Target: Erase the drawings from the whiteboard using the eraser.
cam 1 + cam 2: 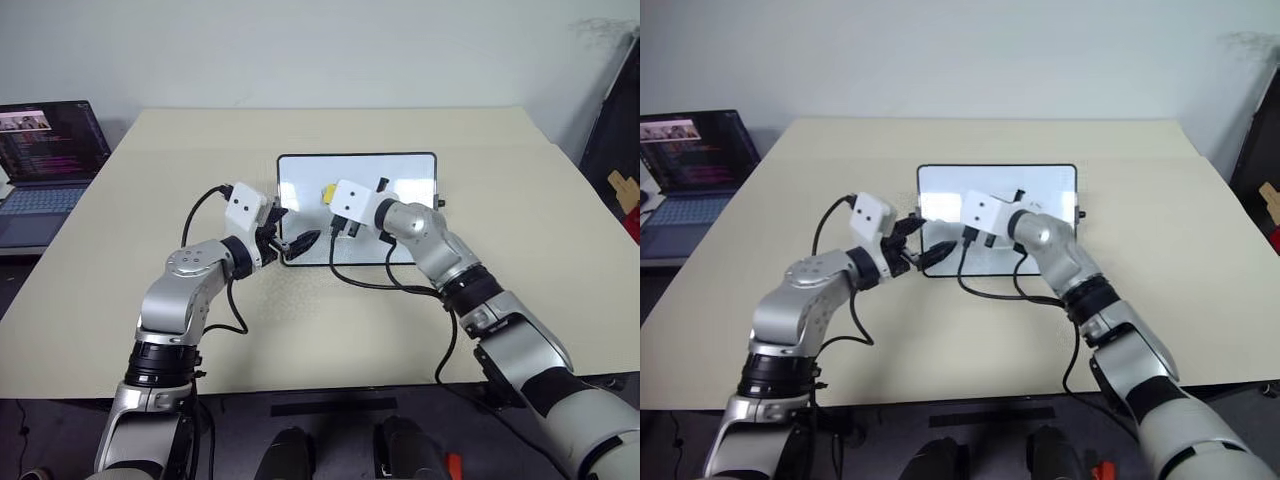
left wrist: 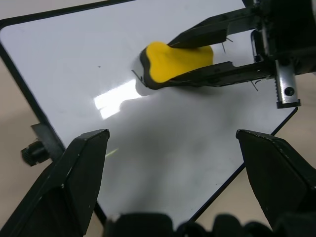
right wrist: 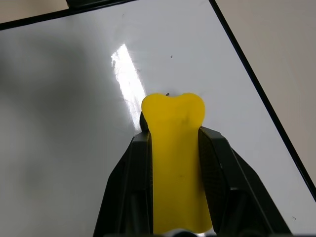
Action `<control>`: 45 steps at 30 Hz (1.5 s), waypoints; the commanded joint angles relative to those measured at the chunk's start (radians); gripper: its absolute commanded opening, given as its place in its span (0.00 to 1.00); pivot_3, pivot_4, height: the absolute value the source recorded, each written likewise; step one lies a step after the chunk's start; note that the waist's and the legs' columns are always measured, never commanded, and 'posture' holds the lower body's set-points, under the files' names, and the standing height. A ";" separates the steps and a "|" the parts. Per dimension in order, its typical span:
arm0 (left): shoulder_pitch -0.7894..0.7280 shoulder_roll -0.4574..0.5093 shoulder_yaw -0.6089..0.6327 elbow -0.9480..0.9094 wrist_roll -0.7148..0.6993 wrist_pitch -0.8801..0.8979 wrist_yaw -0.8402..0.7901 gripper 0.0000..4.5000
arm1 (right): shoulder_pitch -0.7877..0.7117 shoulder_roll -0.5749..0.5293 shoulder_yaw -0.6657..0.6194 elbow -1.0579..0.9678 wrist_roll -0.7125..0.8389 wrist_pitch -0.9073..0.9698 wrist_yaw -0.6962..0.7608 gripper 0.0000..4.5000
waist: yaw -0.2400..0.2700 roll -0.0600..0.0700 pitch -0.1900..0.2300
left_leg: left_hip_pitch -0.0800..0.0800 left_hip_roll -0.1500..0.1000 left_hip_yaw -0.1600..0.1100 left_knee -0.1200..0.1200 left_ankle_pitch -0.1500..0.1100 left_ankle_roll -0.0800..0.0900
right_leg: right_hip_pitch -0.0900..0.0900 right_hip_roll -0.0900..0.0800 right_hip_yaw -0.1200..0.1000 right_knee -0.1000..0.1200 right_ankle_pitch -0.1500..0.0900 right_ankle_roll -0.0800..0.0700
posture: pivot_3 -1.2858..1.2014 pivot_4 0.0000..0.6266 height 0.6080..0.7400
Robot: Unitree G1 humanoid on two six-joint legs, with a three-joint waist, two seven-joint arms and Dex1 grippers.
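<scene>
Right fingers (image 3: pixel 170 163) pinch the eraser (image 3: pixel 174 148) on the board (image 2: pixel 163 163); left fingers (image 2: pixel 173 192) spread at its near-left corner. Press flat, sweep slowly over remaining marks.

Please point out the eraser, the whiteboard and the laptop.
eraser (image 3: pixel 174 148), right wrist view, its yellow back between the fingers.
whiteboard (image 2: pixel 74 64), left wrist view, bare white surface.
laptop (image 1: pixel 45 150), left eye view, its lit screen.

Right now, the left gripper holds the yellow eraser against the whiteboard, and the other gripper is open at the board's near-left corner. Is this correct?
Not quite. The right gripper holds the eraser, shut on it over the whiteboard; the right wrist view shows this. The left gripper is the open one, at the board's near-left corner, as the left wrist view shows.
</scene>
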State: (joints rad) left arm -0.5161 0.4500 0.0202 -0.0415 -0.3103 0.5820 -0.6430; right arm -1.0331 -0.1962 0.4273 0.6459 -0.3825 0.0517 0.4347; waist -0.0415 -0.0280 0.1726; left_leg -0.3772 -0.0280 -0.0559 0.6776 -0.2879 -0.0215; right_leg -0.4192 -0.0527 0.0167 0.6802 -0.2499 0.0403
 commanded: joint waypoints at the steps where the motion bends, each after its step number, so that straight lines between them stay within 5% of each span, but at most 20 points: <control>1: -0.001 -0.001 -0.002 -0.042 -0.004 -0.011 0.003 1.00 | -0.076 0.022 -0.013 0.063 -0.023 -0.044 -0.061 0.22 | -0.005 0.000 0.000 | 0.000 0.000 0.000 0.000 0.000 0.000 | 0.000 0.000 0.000 0.000 0.000 0.000 | 0.52 0.24 1.00; 6: 0.002 0.000 -0.003 -0.047 -0.006 -0.011 0.007 1.00 | -0.109 0.044 -0.014 0.128 -0.025 -0.078 -0.066 0.22 | -0.010 0.000 0.000 | -0.002 0.000 0.000 -0.001 0.000 0.000 | -0.001 0.000 0.000 -0.001 0.000 0.000 | 0.52 0.24 1.00; 17: -0.003 0.001 -0.002 -0.041 -0.007 -0.013 0.005 1.00 | -0.004 -0.016 0.059 0.050 -0.056 -0.028 0.157 0.22 | -0.010 0.000 0.000 | -0.001 0.000 0.000 -0.001 0.000 0.000 | 0.000 0.000 0.000 -0.001 0.000 0.000 | 0.52 0.24 1.00; 24: -0.009 0.000 -0.005 -0.037 -0.006 -0.014 0.001 1.00 | -0.059 0.013 -0.014 0.054 -0.044 -0.069 -0.018 0.22 | -0.010 0.000 0.000 | 0.001 0.000 0.000 -0.001 0.000 0.000 | 0.000 0.000 0.000 0.000 0.000 0.000 | 0.52 0.24 1.00; 35: -0.013 -0.001 -0.007 -0.035 -0.005 -0.016 0.000 1.00 | -0.023 0.014 -0.014 0.009 -0.024 -0.058 0.018 0.22 | -0.010 0.000 0.001 | -0.002 0.000 -0.001 -0.001 0.000 0.000 | -0.001 0.000 0.000 -0.002 0.000 0.000 | 0.52 0.24 1.00; 39: -0.016 -0.002 -0.010 -0.035 -0.007 -0.017 -0.005 1.00 | 0.005 0.024 -0.128 -0.101 0.082 -0.002 0.008 0.22 | -0.008 0.001 0.002 | -0.003 0.000 -0.001 -0.001 0.000 0.000 | -0.002 0.000 -0.001 -0.003 0.000 0.000 | 0.52 0.24 1.00; 45: -0.017 0.009 -0.025 -0.030 0.003 -0.054 -0.039 1.00 | 0.189 0.054 -0.343 -0.548 0.420 0.407 0.145 0.22 | -0.003 0.001 0.002 | -0.006 0.002 -0.002 -0.002 0.000 0.000 | -0.002 0.000 -0.001 -0.008 0.000 0.000 | 0.52 0.24 1.00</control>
State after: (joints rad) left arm -0.5166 0.4482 -0.0021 -0.0413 -0.3084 0.5606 -0.6671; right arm -0.8563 -0.1417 0.1400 0.2260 -0.0479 0.3598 0.5545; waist -0.0440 -0.0274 0.1742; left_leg -0.3839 -0.0258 -0.0583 0.6747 -0.2884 -0.0217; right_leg -0.4217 -0.0531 0.0156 0.6713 -0.2502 0.0405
